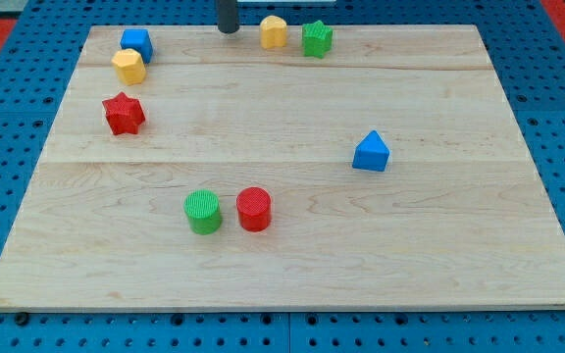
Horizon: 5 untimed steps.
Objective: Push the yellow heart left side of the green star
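The yellow heart [274, 31] lies near the board's top edge, close to the left side of the green star [316, 38], with a narrow gap between them. My tip [228, 28] comes down from the view's top and rests on the board to the left of the yellow heart, a short way from it and not touching it.
A blue cube [136, 43], a yellow hexagon [128, 66] and a red star [124, 114] sit at the upper left. A blue triangle [371, 152] lies right of centre. A green cylinder [203, 212] and a red cylinder [254, 209] stand side by side at lower centre. The wooden board [459, 255] lies on a blue pegboard.
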Each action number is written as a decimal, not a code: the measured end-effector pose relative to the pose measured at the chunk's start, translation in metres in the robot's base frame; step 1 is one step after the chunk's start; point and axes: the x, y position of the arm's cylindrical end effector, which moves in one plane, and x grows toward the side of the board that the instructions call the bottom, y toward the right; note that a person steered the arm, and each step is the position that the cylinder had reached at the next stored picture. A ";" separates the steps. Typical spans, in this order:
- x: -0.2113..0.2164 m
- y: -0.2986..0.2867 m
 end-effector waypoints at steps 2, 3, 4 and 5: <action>0.000 0.057; 0.000 0.056; 0.026 0.053; 0.063 0.053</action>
